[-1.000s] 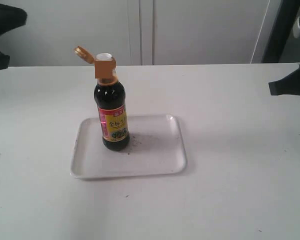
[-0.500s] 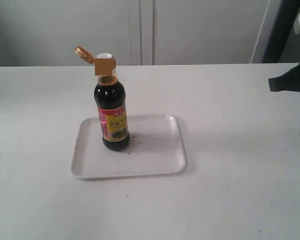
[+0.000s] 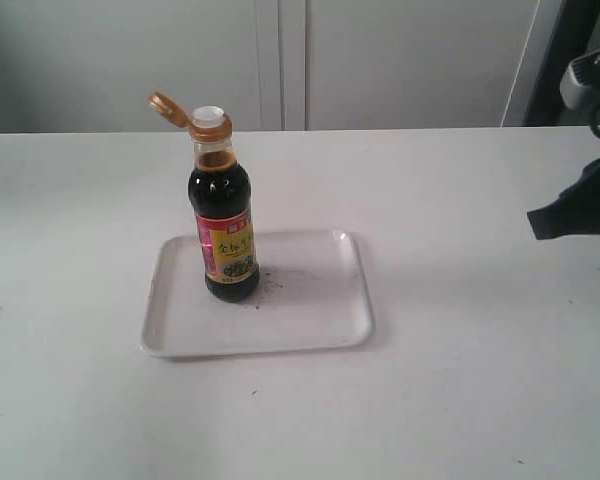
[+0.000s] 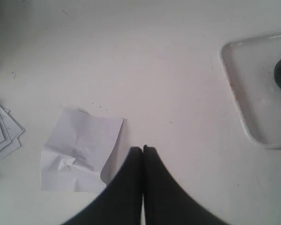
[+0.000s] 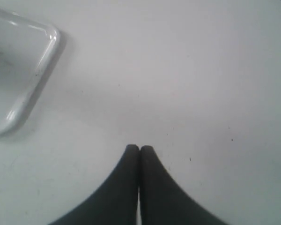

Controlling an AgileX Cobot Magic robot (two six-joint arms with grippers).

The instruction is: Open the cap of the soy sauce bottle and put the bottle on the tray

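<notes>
White table (image 3: 460,380), exterior view: the tray (image 3: 310,330) lies near its middle, and the soy sauce bottle (image 3: 223,225) stands upright on the tray's left half, touching its floor, with the cap (image 3: 166,106) flipped back on its hinge so that the white spout (image 3: 208,114) is bare. I judge both parts of the task done as things lie; the step in hand is to clear off, and doing it well means keeping my arms low and wide of the tall, narrow bottle, whose open top would spill at a knock. My right pincer (image 5: 139,148) is closed on nothing, fingers pressed together, over bare table beside a tray corner. My left pincer (image 4: 142,149) is likewise closed and empty, well apart from the tray. Only the exterior view gives the whole bottle and the open cap, yet it misses my left pincer altogether. Only the left wrist view gives the creased sheet of paper (image 4: 82,150) just beside my fingertips and a stack of sheets (image 4: 2,133) beyond it; of the bottle it catches only the base.
</notes>
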